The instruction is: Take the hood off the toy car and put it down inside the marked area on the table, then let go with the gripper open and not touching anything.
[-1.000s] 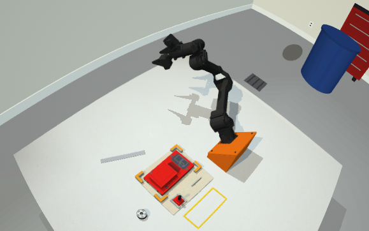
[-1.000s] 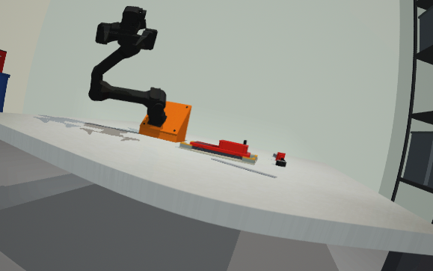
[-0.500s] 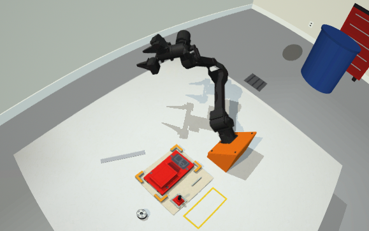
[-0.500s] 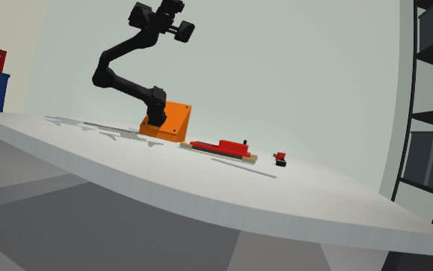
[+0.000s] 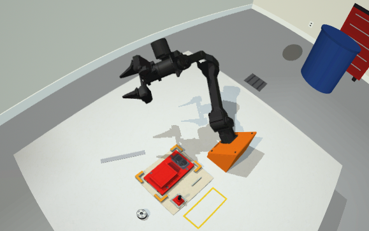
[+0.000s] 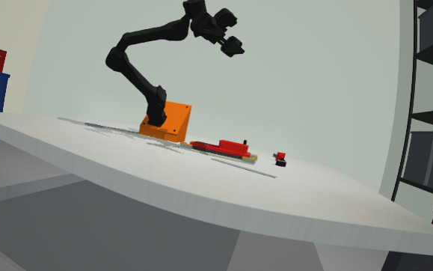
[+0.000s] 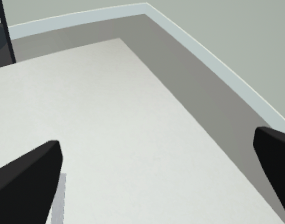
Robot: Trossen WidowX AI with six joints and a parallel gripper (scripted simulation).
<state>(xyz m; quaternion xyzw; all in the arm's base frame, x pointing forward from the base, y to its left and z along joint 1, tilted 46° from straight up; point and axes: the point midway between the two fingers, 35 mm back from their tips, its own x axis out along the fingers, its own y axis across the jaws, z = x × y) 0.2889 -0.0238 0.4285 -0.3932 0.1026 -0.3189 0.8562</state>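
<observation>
The red toy car (image 5: pixel 169 172) (image 6: pixel 219 148) lies within orange corner brackets on a beige board (image 5: pixel 202 179). A raised red block (image 5: pixel 163 175) (image 6: pixel 233 147), which looks like the hood, sits on the car at the end away from the arm's base. A dark grey part shows at the other end. The marked area is a yellow outline (image 5: pixel 204 201) on the table, beside the board, with nothing inside it. My gripper (image 5: pixel 122 87) (image 7: pixel 159 143) is open and empty, high above the table and away from the car. The wrist view does not show the car.
The orange base (image 5: pixel 232 150) (image 6: pixel 178 120) stands near the car. A small red part with a black knob (image 5: pixel 179 198) sits on the board near the outline. A metal strip (image 5: pixel 123 156) (image 6: pixel 244 168) and a round wheel-like part (image 5: pixel 141 212) (image 6: pixel 280 163) lie on the table.
</observation>
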